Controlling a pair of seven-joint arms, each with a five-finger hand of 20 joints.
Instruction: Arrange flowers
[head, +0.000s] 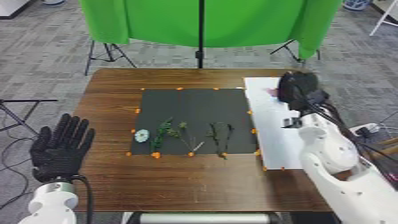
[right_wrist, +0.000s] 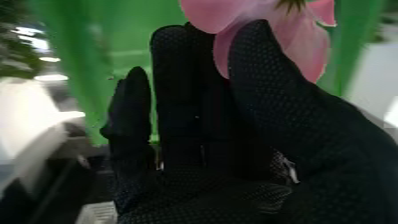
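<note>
OK, from where I stand: L hand (head: 60, 147) by the desk (head: 178, 185)'s L edge, fingers straight, released. Next, dk mat (head: 191, 105) w/ pale flower (head: 141, 135), then green stems (head: 163, 132) to its R. White board (head: 273, 142) beside mat; over it, R hand (head: 298, 87), fingers pinching pink flower (right_wrist: 302, 45).

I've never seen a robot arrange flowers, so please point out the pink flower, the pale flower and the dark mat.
Pink flower (right_wrist: 304, 47): right wrist view, on a petal.
Pale flower (head: 141, 135): head view, on its middle.
Dark mat (head: 194, 106): head view, on its bare far part.
</note>
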